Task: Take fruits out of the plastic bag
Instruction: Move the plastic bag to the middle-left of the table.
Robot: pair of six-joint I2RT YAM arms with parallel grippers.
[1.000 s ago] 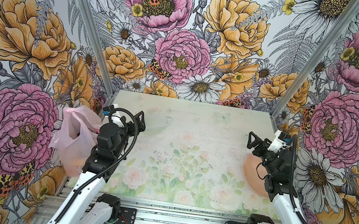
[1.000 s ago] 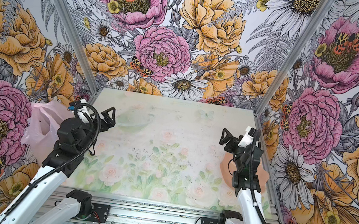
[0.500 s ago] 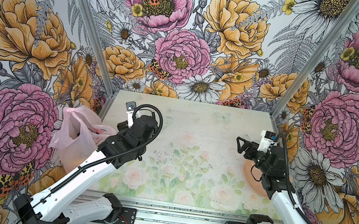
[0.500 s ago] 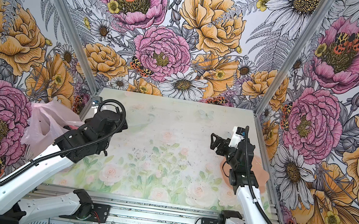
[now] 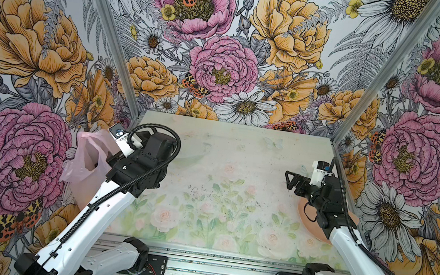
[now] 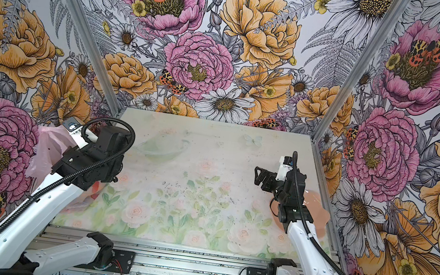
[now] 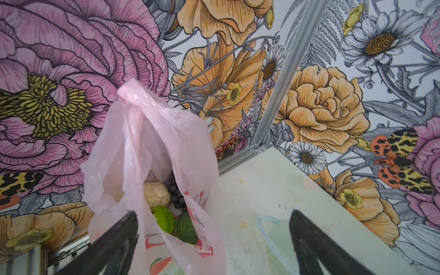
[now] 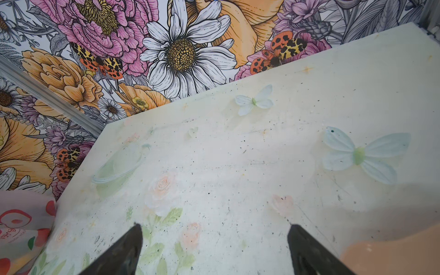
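Right wrist: plastic bag (image 8: 22,223) lettering illegible

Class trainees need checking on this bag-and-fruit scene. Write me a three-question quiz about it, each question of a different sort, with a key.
1. True or false: the left end effector is shut on the plastic bag.
2. In the left wrist view, which of these lies inside the bag? A, a red apple. B, a dark grape bunch. C, a blue cup.
3. Fill in the gap: in both top views the peach dish lies partly under the ___ arm.

Key: 1, false, it is open. 2, B. 3, right.
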